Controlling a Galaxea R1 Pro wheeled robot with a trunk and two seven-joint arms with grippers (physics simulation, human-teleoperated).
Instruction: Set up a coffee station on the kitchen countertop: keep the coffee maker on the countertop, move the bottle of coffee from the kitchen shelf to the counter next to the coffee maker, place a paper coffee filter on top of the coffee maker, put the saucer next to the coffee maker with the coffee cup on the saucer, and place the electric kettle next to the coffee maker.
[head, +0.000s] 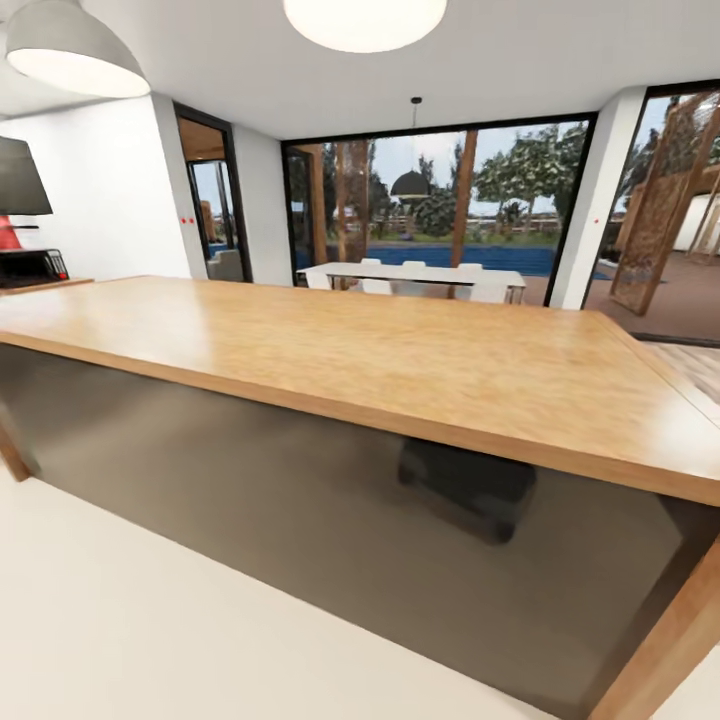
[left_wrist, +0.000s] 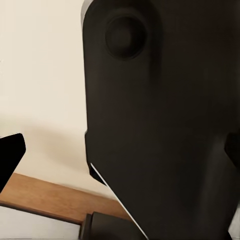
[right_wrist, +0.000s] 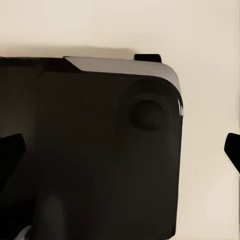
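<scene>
None of the coffee station items can be made out. In the left wrist view my left gripper (left_wrist: 120, 152) is open, its dark fingertips (left_wrist: 11, 155) at the frame's edges, with my own dark body (left_wrist: 160, 125) and pale floor behind. My right gripper (right_wrist: 120, 150) is open as well, and its fingertips (right_wrist: 10, 152) are spread wide over the same dark body (right_wrist: 100, 150). Nothing is held in either one.
A long wooden island countertop (head: 400, 350) with a dark grey front panel (head: 250, 480) spans the head view above pale floor (head: 120, 630). At the far left, a black appliance (head: 30, 265) stands under a dark hood (head: 20, 180). A white dining table (head: 420, 275) stands by the windows.
</scene>
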